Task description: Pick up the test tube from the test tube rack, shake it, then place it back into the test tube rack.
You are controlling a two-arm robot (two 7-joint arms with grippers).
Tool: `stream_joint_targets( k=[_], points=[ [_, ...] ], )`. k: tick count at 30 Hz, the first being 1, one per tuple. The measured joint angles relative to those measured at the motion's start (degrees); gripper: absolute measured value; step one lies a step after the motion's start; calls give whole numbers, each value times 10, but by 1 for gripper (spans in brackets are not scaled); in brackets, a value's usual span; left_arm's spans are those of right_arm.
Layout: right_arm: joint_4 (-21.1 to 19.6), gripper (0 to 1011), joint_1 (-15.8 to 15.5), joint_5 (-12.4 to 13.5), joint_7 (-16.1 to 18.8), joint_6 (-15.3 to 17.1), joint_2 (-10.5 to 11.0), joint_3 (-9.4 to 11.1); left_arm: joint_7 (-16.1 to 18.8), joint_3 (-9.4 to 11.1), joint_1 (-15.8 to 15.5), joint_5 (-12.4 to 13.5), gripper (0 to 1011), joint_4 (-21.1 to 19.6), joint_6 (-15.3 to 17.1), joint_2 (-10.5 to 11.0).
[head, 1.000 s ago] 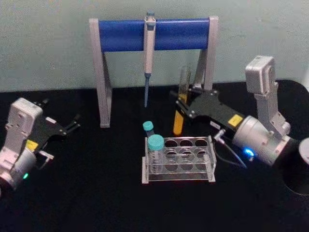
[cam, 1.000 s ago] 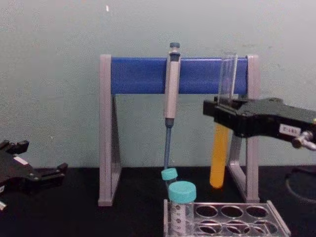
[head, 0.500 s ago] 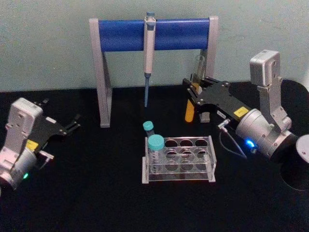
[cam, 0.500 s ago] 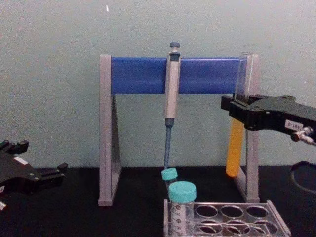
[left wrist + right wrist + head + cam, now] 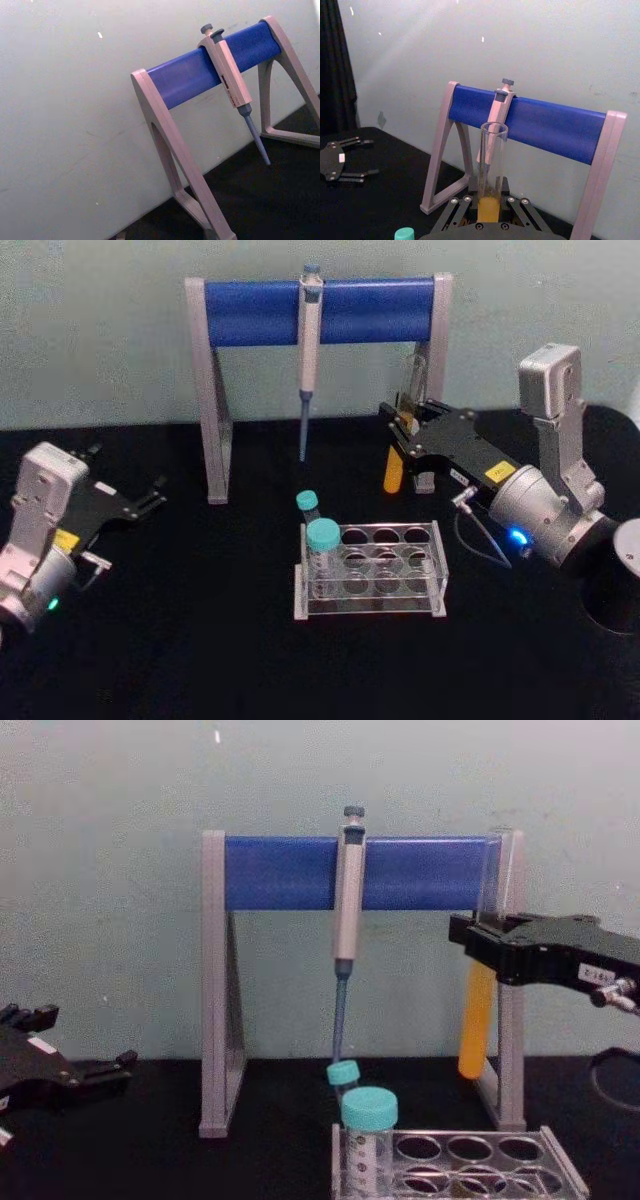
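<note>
No text is legible. The yellow stickers (image 5: 497, 472) on the right gripper (image 5: 405, 428) and left gripper (image 5: 155, 496) cannot be read.

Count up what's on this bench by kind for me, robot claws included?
1 test tube, held in the right gripper
2 teal-capped vials
1 test tube rack
1 pipette
1 pipette stand
2 grippers: the right gripper, plus the left gripper parked open at the left
Total: 8

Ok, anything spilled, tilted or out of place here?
The smaller teal-capped vial leans to one side. The right gripper holds the test tube upright behind the test tube rack, with no spill. The pipette hangs straight. The left gripper is parked at the left.
</note>
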Motion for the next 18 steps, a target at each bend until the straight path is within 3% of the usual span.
stream_joint_targets(
  k=[18],
  points=[
    [1, 232, 1, 1, 5, 2, -4, 1, 0, 0, 0, 0, 1001, 0, 0, 0]
  ],
)
